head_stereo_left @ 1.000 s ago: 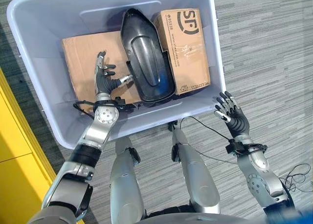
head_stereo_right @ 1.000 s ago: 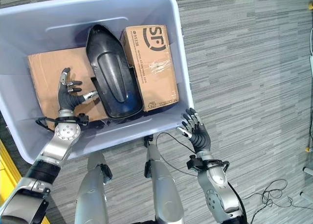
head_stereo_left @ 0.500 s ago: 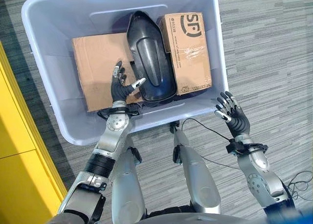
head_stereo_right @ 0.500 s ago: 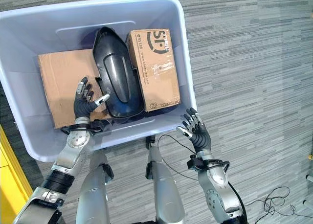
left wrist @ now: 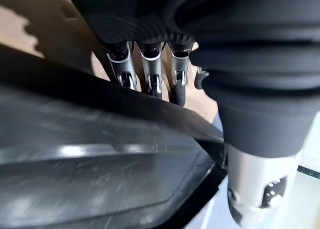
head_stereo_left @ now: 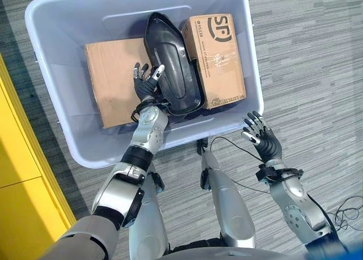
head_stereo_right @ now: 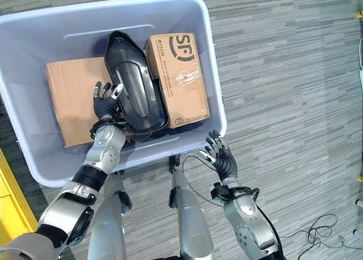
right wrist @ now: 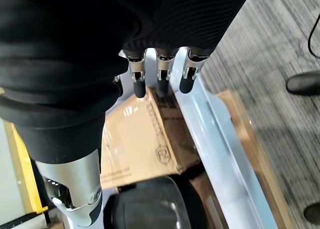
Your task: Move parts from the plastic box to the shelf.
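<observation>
Now the left hand (head_stereo_left: pixel 146 84) reaches into the bin (head_stereo_left: pixel 51 38), its fingers (left wrist: pixel 148 71) straight and relaxed, grasping nothing. The fingertips lie at the edge of the black part (head_stereo_left: pixel 173 67), with the thumb against its rim. A flat cardboard sheet (head_stereo_left: pixel 110 67) lies just beneath and beyond the fingers, on the side away from the part. On the part's far side from the fingers stands a cardboard box (head_stereo_left: pixel 218 58), touching it. The right hand (head_stereo_left: pixel 262 142) hangs outside the bin over the grey floor (head_stereo_left: pixel 306 72), near the bin's wall, fingers (right wrist: pixel 161 76) spread and released, pointing toward the box.
</observation>
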